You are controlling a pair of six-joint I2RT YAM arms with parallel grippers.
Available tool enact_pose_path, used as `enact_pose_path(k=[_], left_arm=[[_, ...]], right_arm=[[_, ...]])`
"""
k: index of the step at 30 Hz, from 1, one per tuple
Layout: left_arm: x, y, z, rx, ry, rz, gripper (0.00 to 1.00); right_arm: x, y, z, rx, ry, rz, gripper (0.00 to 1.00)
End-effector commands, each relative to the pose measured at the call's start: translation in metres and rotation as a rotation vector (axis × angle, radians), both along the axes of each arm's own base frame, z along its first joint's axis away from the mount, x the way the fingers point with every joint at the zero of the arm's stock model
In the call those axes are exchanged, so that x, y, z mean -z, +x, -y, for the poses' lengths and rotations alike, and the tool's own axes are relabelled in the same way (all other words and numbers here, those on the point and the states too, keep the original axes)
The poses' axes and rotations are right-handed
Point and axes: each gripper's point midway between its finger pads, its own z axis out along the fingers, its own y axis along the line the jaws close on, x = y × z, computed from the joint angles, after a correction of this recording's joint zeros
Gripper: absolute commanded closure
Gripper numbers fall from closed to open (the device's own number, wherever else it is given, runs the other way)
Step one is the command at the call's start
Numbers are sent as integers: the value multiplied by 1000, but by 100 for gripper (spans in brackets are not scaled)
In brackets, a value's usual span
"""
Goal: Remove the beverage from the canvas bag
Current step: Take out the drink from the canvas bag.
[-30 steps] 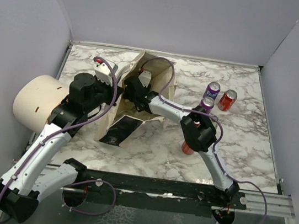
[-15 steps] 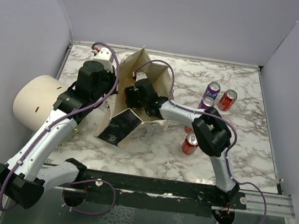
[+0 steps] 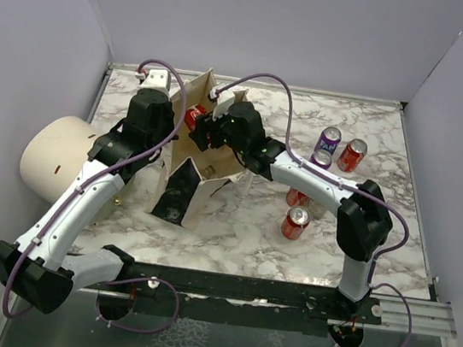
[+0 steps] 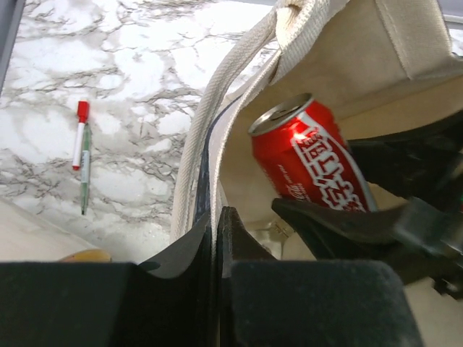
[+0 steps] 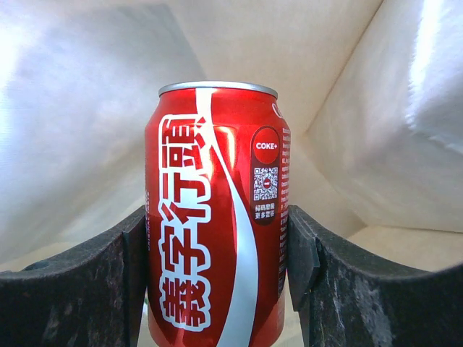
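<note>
Marble worktop [image 3: 241, 227] boxed in by plain lilac walls. Nearest, two red cans [image 3: 295, 222] stand right of the canvas bag [image 3: 210, 186] and a cream cylinder [image 3: 57, 158] lies to its left; the left end effector [image 4: 218, 231] is pinched flat on the bag's rim cloth. The right end effector [image 5: 217, 260], half spread, clamps the red cola can [image 3: 194, 117] by its sides just inside the bag's mouth; farther right of the bag, two purple cans [image 3: 329, 140] and another red one [image 3: 353, 154].

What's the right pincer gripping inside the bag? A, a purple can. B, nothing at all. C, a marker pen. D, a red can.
D: the right pincer clamps the red can from both sides, with the bag walls around it.
</note>
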Motion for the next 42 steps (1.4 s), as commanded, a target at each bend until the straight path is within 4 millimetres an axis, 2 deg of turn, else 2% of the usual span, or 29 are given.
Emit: enact_pose_path(k=[1, 5, 8, 11, 15, 19, 21, 26, 30, 33, 37, 40, 42], left_arm=[[-17, 5, -25, -133, 50, 31, 93], [-10, 0, -39, -208, 83, -16, 92], [-16, 0, -40, -214, 66, -4, 89], [-40, 3, -32, -183, 13, 52, 76], [-85, 6, -11, -82, -99, 182, 58], [-115, 2, 17, 73, -209, 285, 47], [-123, 0, 27, 116, -252, 300, 43], [-116, 2, 40, 154, -287, 227, 36], [-114, 5, 53, 199, -303, 144, 27], [-110, 9, 53, 179, -318, 87, 24], [-118, 13, 60, 221, -401, 77, 23], [-124, 12, 73, 292, -456, 64, 22], [-127, 9, 82, 349, -475, 59, 13]], right_arm=[[-94, -10, 1, -65, 159, 167, 98], [-116, -17, 8, -74, 176, 212, 98], [-118, -21, 10, -90, 173, 223, 98], [-118, -25, 9, -114, 172, 219, 98], [-118, -28, 8, -124, 180, 208, 98], [-114, -32, 5, -144, 198, 185, 98], [-114, -33, 5, -143, 213, 171, 98], [-123, -42, 12, -170, 256, 185, 98], [-148, -50, 30, -158, 314, 257, 98], [-161, -56, 40, -153, 336, 301, 98], [-174, -61, 49, -146, 366, 331, 98], [-186, -64, 52, -147, 386, 353, 98], [-194, -63, 53, -142, 397, 364, 98]])
